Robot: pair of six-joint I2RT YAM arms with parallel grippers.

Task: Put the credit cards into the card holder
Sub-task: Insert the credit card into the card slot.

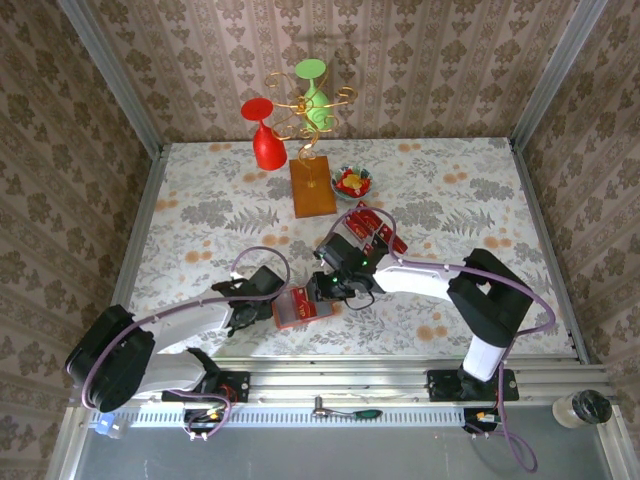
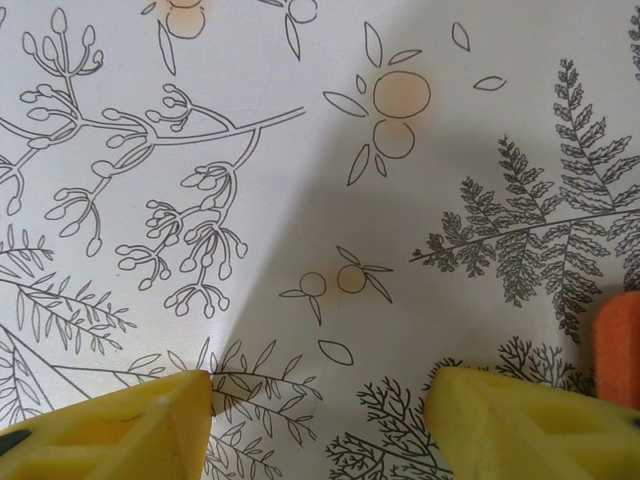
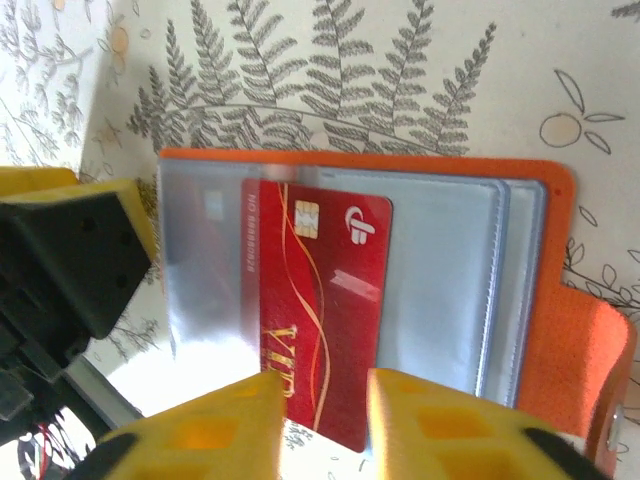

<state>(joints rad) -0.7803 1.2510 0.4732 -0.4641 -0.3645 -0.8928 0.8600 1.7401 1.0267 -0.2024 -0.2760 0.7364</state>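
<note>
The orange card holder (image 1: 296, 308) lies open on the tablecloth between my two grippers, its clear sleeves (image 3: 440, 270) facing up. One red credit card (image 3: 320, 300) sits partly inside a sleeve, with its near end sticking out. My right gripper (image 3: 326, 410) hovers over that near end with a narrow gap between its jaws and nothing pinched. It is also in the top view (image 1: 322, 290). Several more red credit cards (image 1: 372, 228) lie behind it. My left gripper (image 2: 320, 420) is open over bare cloth at the holder's left edge (image 2: 620, 345), one yellow finger (image 3: 135, 215) beside the sleeves.
A brown wooden block (image 1: 312, 188) and a bowl of candies (image 1: 353, 181) stand behind the cards. A red glass (image 1: 265, 138) and a green glass (image 1: 314, 95) on a gold wire stand are at the back. The holder lies close to the table's front rail (image 1: 340, 372).
</note>
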